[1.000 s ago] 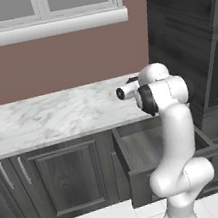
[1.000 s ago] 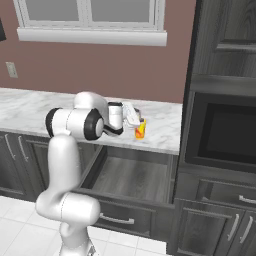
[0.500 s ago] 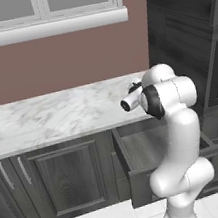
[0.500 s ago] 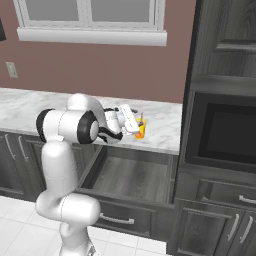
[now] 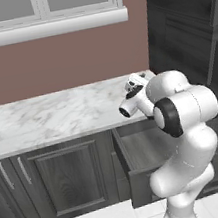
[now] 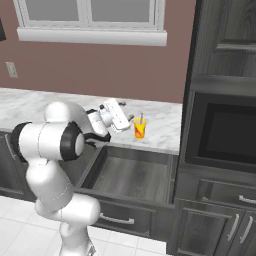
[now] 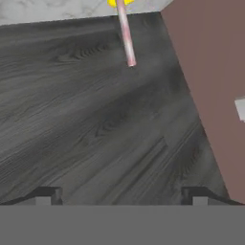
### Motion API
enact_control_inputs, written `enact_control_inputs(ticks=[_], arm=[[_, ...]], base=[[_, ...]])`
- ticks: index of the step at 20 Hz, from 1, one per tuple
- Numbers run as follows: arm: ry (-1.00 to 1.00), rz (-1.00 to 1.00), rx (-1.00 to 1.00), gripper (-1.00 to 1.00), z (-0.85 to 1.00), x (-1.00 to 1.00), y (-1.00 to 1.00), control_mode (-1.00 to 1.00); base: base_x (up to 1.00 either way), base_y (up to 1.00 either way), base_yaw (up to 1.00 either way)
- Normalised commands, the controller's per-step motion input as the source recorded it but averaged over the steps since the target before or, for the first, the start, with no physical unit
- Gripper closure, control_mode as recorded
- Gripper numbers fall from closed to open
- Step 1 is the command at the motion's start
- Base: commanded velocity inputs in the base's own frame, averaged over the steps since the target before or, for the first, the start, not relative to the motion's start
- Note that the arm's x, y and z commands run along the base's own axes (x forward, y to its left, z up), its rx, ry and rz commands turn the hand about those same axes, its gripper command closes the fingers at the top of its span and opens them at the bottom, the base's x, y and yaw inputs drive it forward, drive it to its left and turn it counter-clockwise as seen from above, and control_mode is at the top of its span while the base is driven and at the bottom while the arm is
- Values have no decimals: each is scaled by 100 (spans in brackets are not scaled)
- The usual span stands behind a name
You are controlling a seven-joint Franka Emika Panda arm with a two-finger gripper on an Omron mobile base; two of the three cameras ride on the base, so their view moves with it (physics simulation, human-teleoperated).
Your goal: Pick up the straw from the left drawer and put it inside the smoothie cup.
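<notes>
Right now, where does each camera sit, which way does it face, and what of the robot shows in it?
Left base view: behind the arm to its left, facing the counter and open left drawer; arm at lower right.
Right base view: behind to its right, same counter and drawer; arm at lower left, smoothie cup holding the straw.
Hand view: along the open gripper, straw end at top.
Both base views share drawer and counter.

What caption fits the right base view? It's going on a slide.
Thin pink straw standing in the small yellow cup on the marble counter, open gripper beside it, dark drawer pulled out below.
</notes>
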Motion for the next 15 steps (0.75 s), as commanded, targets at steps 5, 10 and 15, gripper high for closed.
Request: enact_control_inputs(ticks=[5, 10, 15], arm=[[3, 0, -9, -100, 99, -42, 50, -100], [13, 0, -1, -100, 100, -29, 34, -100], [15, 0, 0, -100, 93, -34, 32, -100]], base=[[0, 0, 0], [0, 0, 0], [0, 0, 0]])
